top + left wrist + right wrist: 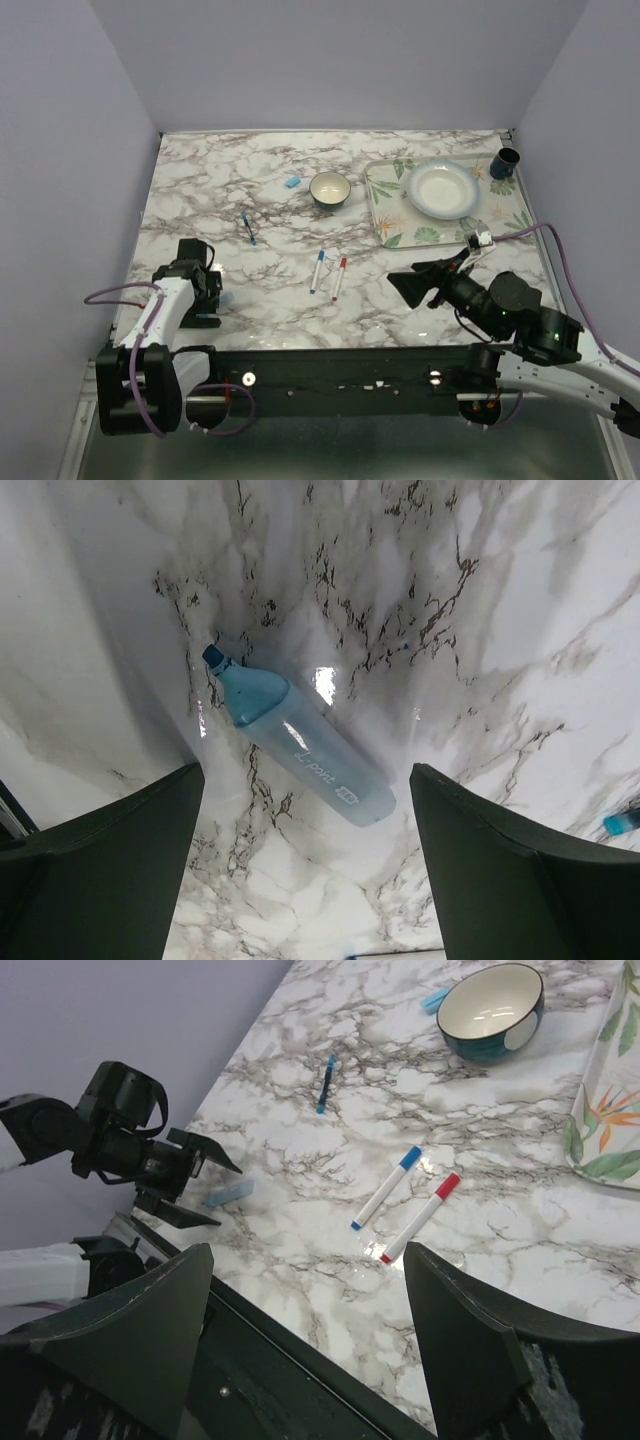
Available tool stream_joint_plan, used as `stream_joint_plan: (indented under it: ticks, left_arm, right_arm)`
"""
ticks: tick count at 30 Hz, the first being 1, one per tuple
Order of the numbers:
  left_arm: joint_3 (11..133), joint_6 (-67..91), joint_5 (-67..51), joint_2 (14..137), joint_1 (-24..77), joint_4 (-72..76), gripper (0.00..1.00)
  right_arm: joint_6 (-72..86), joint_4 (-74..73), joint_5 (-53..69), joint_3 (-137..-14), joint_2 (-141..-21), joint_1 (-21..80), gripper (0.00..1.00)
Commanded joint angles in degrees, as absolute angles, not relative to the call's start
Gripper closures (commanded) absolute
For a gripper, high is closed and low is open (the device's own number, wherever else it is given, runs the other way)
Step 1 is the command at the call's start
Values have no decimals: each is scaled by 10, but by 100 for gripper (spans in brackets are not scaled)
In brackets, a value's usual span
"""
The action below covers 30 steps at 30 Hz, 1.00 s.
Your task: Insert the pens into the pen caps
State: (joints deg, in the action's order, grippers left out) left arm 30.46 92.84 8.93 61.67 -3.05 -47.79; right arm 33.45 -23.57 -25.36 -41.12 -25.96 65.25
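Left hand (307, 775): open wide, over pale blue marker (300, 740) lying on worktop (250, 170)
Right hand (305, 1260): open, empty
Pens: blue-ended pen (317, 270), red-ended pen (339, 278), side by side mid-worktop
Cap (292, 182): pale blue, near bowl (345, 197)

Pens (317, 271) lie side by side before the bowl (330, 190); right of it, a plate (441, 189) on a tray (390, 225).

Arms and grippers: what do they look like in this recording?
The left arm and right arm have white links and black joints, each with a purple cable. The left gripper and right gripper are black, with broad wedge-shaped fingers.
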Motion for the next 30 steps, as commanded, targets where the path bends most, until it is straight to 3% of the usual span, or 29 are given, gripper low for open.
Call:
stream_joint_plan:
  ticks: [1, 17, 23, 24, 30]
  left_arm:
    - [288, 932, 92, 653, -36, -440, 9]
    - [343, 875, 46, 815, -44, -437, 30]
    - [330, 858, 37, 821, -44, -421, 58]
    - [331, 850, 38, 818, -44, -420, 67]
    - [329, 798, 28, 728, -43, -374, 100]
  right_arm:
    - [338, -242, -251, -413, -270, 654, 16]
    - [338, -248, -248, -417, -264, 654, 16]
    - [339, -250, -249, -410, -258, 654, 16]
    - [339, -250, -249, -410, -258, 654, 16]
    - [340, -246, -245, -410, -266, 654, 16]
